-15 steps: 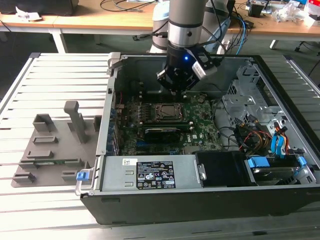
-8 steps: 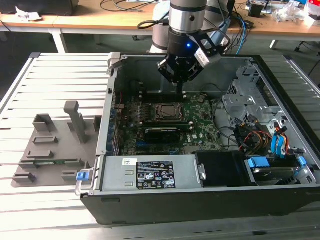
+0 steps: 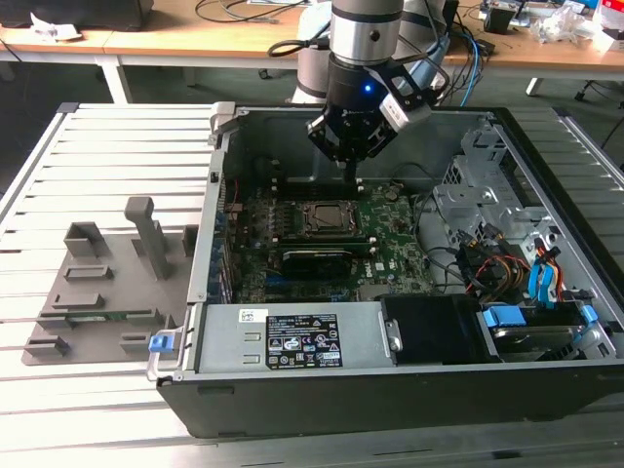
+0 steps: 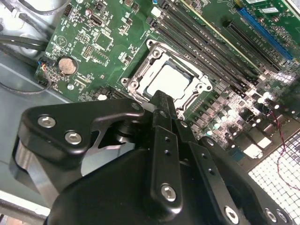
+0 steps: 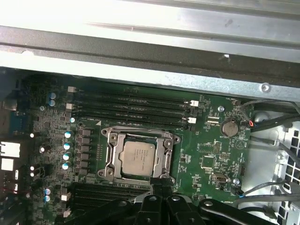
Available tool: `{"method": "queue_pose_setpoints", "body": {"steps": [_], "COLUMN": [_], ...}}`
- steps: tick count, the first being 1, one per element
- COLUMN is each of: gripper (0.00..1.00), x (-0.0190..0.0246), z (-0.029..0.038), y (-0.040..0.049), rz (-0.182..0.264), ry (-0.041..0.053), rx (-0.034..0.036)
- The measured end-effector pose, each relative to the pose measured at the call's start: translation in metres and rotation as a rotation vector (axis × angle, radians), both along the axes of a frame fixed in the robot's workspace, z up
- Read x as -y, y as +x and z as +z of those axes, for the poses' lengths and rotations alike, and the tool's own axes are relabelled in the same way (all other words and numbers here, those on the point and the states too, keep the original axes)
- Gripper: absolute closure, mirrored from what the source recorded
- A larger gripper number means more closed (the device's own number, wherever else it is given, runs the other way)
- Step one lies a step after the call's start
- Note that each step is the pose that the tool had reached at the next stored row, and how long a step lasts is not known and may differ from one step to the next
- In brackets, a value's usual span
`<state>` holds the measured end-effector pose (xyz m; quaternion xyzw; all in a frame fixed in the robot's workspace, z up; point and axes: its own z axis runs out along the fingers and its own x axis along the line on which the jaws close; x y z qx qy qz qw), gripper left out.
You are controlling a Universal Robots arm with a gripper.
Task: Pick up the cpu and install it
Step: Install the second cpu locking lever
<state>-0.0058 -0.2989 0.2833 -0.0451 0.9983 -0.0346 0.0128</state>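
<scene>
cpu (image 5: 139,155) seated flat in socket frame (image 5: 110,154) | fingers (image 4: 161,105) together, empty, above socket | inside open computer case (image 3: 390,395)

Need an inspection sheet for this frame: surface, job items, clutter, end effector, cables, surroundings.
Surface: slatted metal table carrying an open computer case.
Job's things: cpu lies inside the socket frame on the motherboard, frame open around it.
Clutter: grey fixture tray on the exterior view's left of the case.
End effector: end effector above the board, beside the socket's edge, fingers together, holding nothing.
Cables: bundle in the case at the exterior view's right; more behind the arm.
Surroundings: wooden bench behind.
</scene>
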Motion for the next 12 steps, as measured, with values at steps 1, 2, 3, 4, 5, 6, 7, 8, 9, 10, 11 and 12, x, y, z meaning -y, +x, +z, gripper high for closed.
{"method": "queue_pose_setpoints", "body": {"steps": [1, 2, 3, 4, 5, 6, 7, 8, 9, 10, 11, 12], "gripper": [0.89, 0.89, 0.89, 0.89, 0.89, 0.89, 0.89, 0.89, 0.89, 0.89, 0.89, 0.89], "x": [0.0006, 0.0045, 0.0151, 0.0223, 0.03, 0.0366, 0.0413, 0.0501, 0.057, 0.0604, 0.0604, 0.0605], "z": [0.0002, 0.0001, 0.0, 0.0, 0.0, -0.0001, -0.0002, -0.0004, -0.001, -0.0024, -0.0025, -0.0026], "y": [0.0, 0.0, 0.0, 0.0, 0.0, 0.0, 0.0, -0.0001, -0.0009, -0.0037, -0.0058, -0.0083], "rz": [0.0, 0.0, 0.0, 0.0, 0.0, 0.0, 0.0, 0.0, 0.0, 0.0, 0.0, 0.0], "ry": [-0.0004, -0.0001, -0.0001, 0.0, -0.0001, 0.0, 0.0, 0.0058, 0.0153, 0.0415, 0.0651, 0.0901], "rx": [-0.0002, -0.0001, 0.0, 0.0, -0.0001, 0.0, 0.0, 0.0, -0.0001, -0.0001, 0.0, 0.0]}}
